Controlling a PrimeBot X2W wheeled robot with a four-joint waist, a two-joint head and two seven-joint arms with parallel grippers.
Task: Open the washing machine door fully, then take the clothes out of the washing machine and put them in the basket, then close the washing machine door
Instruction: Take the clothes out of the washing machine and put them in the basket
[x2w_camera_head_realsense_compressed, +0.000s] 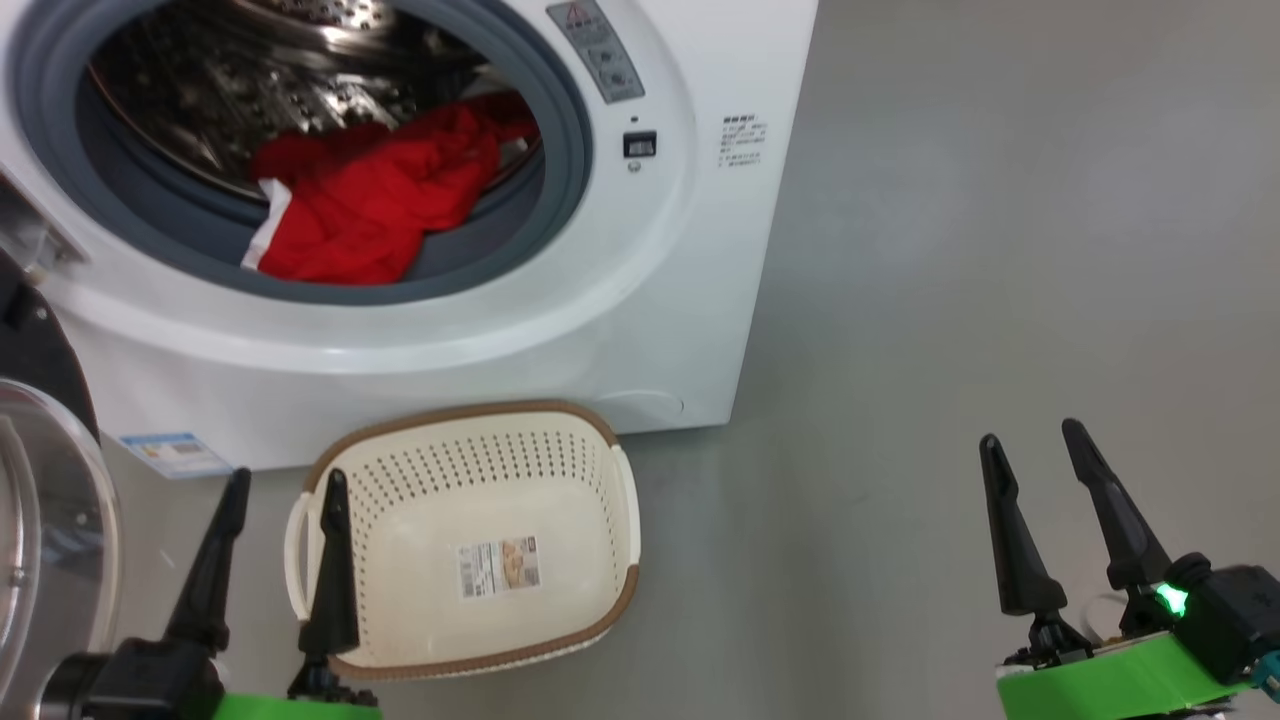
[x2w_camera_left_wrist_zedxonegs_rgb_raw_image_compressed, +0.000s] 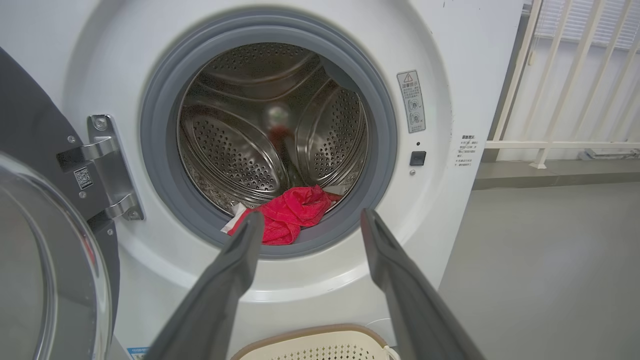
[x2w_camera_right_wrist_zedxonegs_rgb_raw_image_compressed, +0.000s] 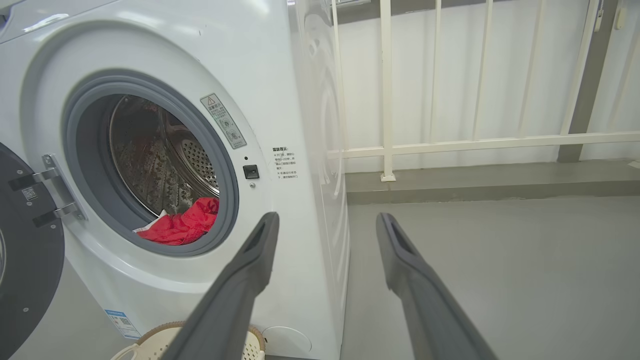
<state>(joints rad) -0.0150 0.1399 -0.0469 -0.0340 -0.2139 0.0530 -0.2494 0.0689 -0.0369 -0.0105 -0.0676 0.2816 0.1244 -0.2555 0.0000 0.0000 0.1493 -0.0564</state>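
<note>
Dark tapered fingers (x2w_camera_head_realsense_compressed: 1012, 545), green wrist bands (x2w_camera_head_realsense_compressed: 1100, 682); green lamp (x2w_camera_head_realsense_compressed: 1171, 601)

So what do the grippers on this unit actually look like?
Left gripper and right gripper match: two long, tapering black fingers on a bright green base. The right one also carries a black block with a lit green LED. In the wrist views the fingers read dark grey, grooved near the tips.

My head camera looks steeply down, close, on the washing machine (x2w_camera_head_realsense_compressed: 640, 300) and the basket (x2w_camera_head_realsense_compressed: 460, 410). Both wrist cameras face the machine's front nearly level, the right more from the side. All three share the clothes (x2w_camera_head_realsense_compressed: 370, 200).
</note>
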